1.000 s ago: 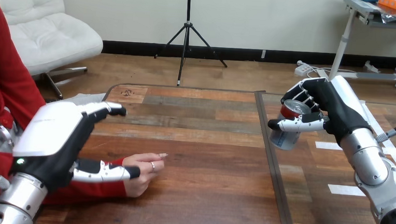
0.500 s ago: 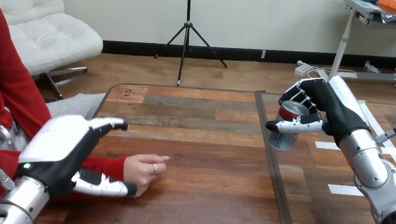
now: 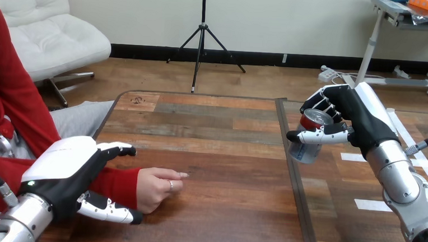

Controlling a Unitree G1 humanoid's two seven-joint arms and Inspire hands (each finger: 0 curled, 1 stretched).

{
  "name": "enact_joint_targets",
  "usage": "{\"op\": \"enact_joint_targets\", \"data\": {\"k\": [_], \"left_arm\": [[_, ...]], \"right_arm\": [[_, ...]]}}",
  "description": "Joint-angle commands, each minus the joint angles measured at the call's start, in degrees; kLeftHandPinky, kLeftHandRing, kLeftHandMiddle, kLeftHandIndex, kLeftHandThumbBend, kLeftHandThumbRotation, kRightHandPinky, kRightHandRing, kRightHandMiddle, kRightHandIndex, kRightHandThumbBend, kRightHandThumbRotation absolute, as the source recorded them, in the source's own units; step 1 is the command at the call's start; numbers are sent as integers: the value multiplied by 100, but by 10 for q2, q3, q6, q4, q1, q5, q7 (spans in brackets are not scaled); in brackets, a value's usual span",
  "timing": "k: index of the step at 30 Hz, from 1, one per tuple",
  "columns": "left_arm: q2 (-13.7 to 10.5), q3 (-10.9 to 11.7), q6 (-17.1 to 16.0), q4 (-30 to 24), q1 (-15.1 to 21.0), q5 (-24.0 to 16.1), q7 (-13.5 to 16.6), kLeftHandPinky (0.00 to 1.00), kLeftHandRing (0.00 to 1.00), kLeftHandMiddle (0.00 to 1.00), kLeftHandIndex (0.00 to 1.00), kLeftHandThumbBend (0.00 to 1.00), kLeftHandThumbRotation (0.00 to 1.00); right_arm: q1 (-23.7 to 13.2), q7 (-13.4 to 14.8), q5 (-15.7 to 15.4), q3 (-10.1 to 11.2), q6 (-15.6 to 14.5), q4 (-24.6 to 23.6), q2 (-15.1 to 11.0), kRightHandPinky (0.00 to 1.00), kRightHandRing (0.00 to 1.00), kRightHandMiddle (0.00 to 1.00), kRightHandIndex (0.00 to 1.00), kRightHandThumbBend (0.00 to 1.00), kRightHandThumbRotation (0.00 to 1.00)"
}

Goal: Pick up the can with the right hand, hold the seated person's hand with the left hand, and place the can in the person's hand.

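Can [image 3: 305,150] held above the tabletop [image 3: 226,155] in the curled fingers of the right hand [image 3: 357,121], well apart from the person's hand [image 3: 156,189], at whose sleeve the left hand [image 3: 66,168] spreads open, not yet clasping; pickup done, holding and handover remain.

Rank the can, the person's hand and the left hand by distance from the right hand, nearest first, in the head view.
1. The can, gripped in the right hand, at the view's right.
2. The person's hand, on the table left of centre.
3. The left hand, farthest left, near the view's bottom corner.
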State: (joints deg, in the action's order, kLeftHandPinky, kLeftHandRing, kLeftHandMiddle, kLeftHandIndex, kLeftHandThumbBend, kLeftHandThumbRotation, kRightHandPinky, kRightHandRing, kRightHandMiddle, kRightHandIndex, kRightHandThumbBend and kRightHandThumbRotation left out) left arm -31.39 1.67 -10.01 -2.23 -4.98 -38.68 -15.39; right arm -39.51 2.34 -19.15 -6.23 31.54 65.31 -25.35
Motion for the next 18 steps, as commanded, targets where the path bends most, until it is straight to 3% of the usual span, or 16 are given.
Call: {"op": "enact_joint_targets", "data": {"k": [1,18], "left_arm": [[-19,-10,8,-5,45,-6,3,76,82,84,82,100,30],[-22,-36,43,18,62,-40,13,74,80,81,81,99,13]], "right_arm": [[-29,9,9,10,20,-32,-17,33,36,42,46,79,0],[-30,8,12,13,30,-29,-17,34,36,42,45,79,0]]}}
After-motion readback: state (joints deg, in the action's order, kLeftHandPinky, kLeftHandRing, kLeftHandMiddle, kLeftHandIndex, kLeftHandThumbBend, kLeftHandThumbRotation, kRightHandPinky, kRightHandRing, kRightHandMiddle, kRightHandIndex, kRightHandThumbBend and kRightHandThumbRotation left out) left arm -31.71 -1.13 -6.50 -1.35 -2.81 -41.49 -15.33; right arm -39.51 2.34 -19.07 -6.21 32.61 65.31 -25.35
